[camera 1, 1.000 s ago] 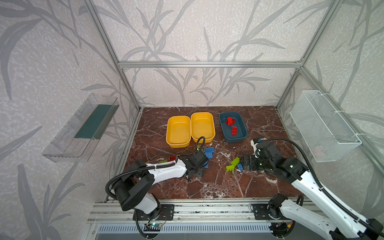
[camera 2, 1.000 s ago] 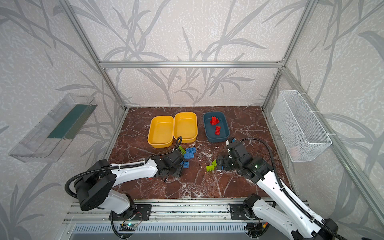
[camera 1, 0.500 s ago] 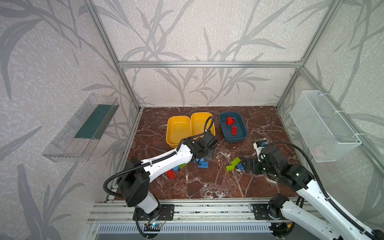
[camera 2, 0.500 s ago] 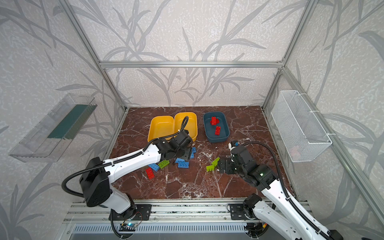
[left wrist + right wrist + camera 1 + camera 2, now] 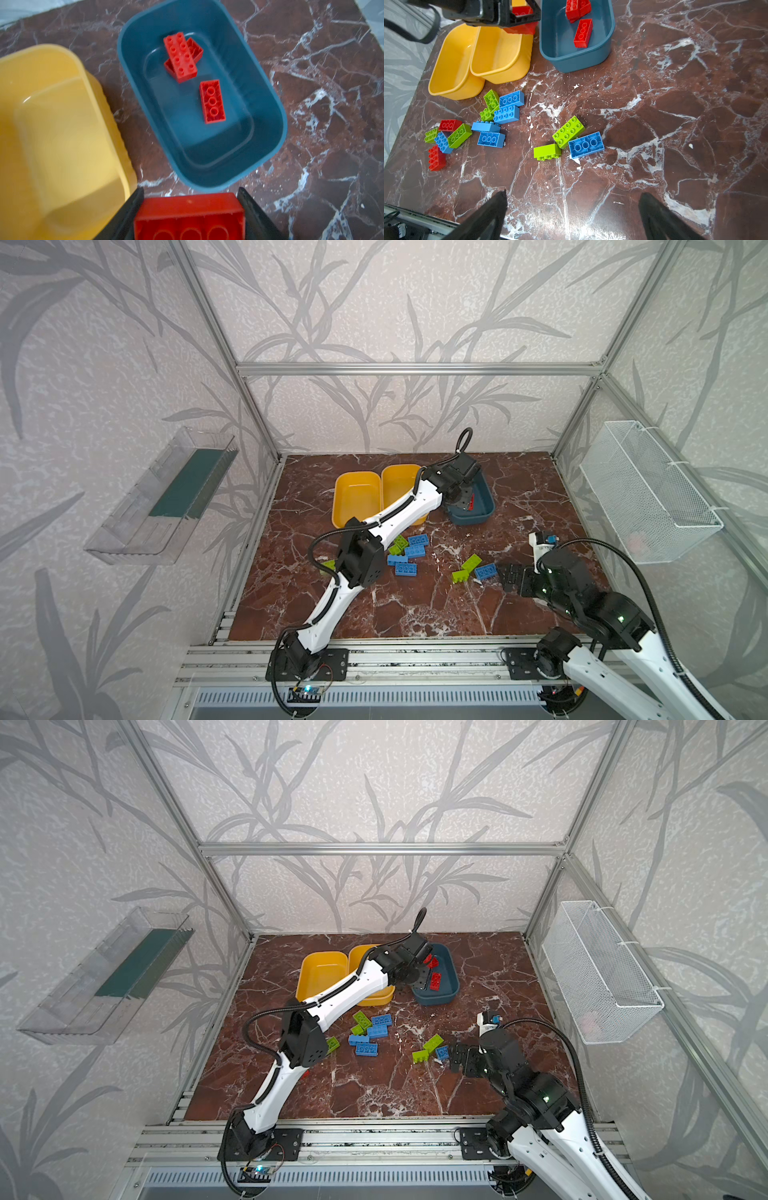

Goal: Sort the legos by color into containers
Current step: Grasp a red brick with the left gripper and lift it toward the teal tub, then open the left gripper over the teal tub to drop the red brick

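At the back of the table (image 5: 519, 489) stand the left tub (image 5: 357, 497) and middle tub (image 5: 397, 485), touching, and the right tub (image 5: 473, 516), apart. Three bricks (image 5: 435, 981) lie in it. Before the middle tub lies a brick cluster (image 5: 409, 551), with a brick trio (image 5: 471, 563) to its right.

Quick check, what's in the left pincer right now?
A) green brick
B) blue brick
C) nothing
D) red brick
D: in the left wrist view the left pincer is clamped on a red brick, close to the teal tub.
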`<state>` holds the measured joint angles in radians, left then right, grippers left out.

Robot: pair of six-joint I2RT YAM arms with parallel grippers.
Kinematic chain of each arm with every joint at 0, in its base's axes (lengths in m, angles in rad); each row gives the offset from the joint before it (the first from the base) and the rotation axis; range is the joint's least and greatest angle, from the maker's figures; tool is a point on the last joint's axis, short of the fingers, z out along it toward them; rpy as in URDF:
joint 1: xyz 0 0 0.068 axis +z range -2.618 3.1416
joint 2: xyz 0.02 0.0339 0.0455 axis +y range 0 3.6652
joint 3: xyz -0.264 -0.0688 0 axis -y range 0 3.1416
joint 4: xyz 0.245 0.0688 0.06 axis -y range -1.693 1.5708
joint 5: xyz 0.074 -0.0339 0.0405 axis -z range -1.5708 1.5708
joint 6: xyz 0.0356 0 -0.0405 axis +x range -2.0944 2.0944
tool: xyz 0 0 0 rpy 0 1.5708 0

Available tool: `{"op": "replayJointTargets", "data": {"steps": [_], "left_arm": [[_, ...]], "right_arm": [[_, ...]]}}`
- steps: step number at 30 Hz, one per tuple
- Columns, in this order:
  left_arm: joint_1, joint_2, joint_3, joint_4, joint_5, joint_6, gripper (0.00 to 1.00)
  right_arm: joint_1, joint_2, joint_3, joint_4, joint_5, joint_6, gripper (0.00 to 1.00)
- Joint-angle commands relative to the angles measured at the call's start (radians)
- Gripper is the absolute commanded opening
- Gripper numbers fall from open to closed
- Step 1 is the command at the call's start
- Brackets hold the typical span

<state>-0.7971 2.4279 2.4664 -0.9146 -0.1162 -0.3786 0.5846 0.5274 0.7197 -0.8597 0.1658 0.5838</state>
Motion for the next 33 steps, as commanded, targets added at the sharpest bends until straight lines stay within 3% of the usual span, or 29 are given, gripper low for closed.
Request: {"op": "replayJointTargets", "data": {"steps": [1, 19, 29, 33], "left_arm": [[0.008, 0.094, 0.14, -0.092, 0.027, 0.069, 0.49], [0.033, 0.223, 0.155, 0.167, 0.108, 0.104, 0.52], [0.045, 0.248, 0.181, 0.166, 0.107, 0.119, 0.74], [0.047, 0.219, 0.177, 0.168, 0.166, 0.136, 0.94]], "right_arm": [[-0.004, 0.005, 0.028, -0.025, 0.053, 0.003, 0.99], [-0.005, 0.099, 0.011, 0.017, 0.04, -0.001, 0.99], [-0.005, 0.108, 0.02, 0.014, 0.044, -0.001, 0.99], [-0.005, 0.107, 0.027, 0.014, 0.046, -0.004, 0.99]]}}
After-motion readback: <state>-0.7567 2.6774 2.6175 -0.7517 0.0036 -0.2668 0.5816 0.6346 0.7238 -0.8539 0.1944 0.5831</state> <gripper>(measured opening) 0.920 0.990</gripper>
